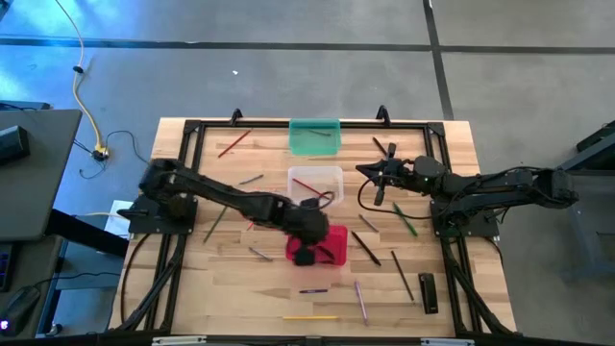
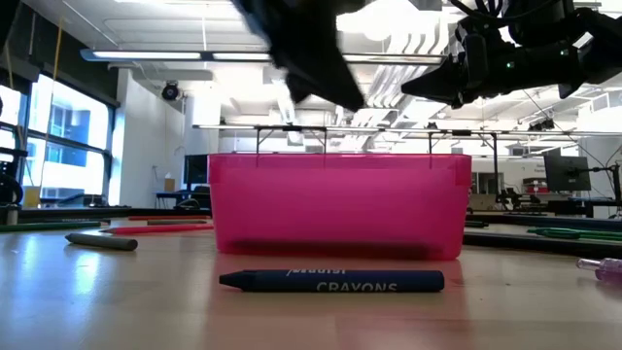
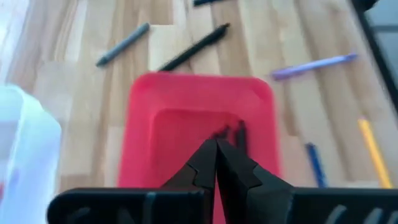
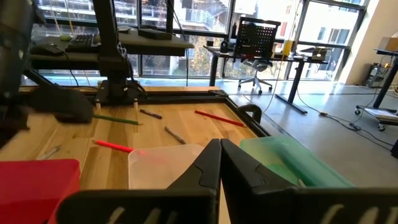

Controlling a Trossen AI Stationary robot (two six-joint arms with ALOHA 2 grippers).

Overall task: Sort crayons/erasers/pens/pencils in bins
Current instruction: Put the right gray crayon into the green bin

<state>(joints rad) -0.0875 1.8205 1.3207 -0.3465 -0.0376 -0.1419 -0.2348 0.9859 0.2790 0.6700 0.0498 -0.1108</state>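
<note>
The left end effector (image 3: 216, 163) hovers over the red rectangular plastic tub (image 3: 199, 99) mid-bench, fingers pressed together, empty; dark pens (image 3: 231, 133) lie inside. The right end effector (image 1: 377, 185), closed, waits beside the clear plastic tub (image 1: 316, 185).

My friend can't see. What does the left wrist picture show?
The left gripper, fingers shut and empty, hangs over a red plastic tub with a dark stick inside. Around it on the wooden table lie a black pen and a purple pen.

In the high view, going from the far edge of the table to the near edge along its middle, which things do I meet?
Teal bin → clear bin → left pincer over the red bin → blue crayon → yellow pencil.
</note>
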